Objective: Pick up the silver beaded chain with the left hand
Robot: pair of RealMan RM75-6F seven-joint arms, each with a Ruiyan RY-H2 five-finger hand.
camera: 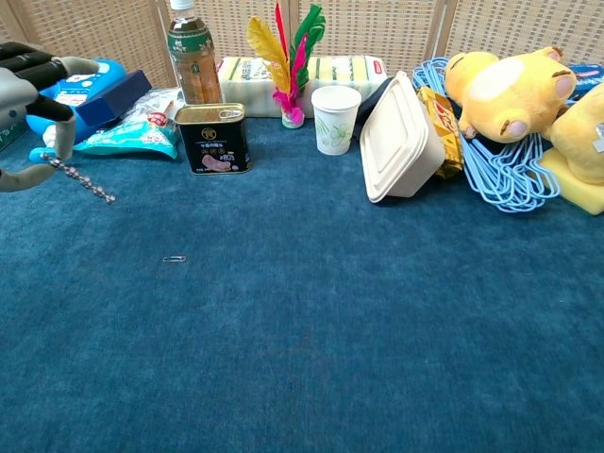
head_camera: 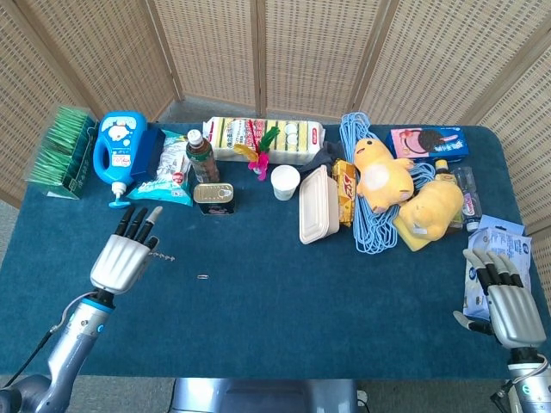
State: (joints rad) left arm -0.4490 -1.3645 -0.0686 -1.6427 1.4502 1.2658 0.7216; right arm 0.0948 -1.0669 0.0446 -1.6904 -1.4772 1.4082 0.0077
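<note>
My left hand (head_camera: 127,254) is raised over the left part of the blue table and pinches the silver beaded chain (camera: 83,180) between thumb and a finger. In the chest view the left hand (camera: 26,102) sits at the left edge and the chain sticks out slanting down to the right, off the cloth. From the head camera only the chain's free end (head_camera: 164,255) shows past the fingers. My right hand (head_camera: 504,301) hovers over the table's near right corner, fingers apart, holding nothing.
A small paper clip (head_camera: 202,277) lies right of the left hand. Behind stand a blue detergent jug (head_camera: 120,151), a snack bag (head_camera: 168,175), a bottle (head_camera: 199,156), a tin can (head_camera: 214,197), a paper cup (head_camera: 285,181), a white clamshell box (head_camera: 316,206), plush toys and blue hangers (head_camera: 368,206).
</note>
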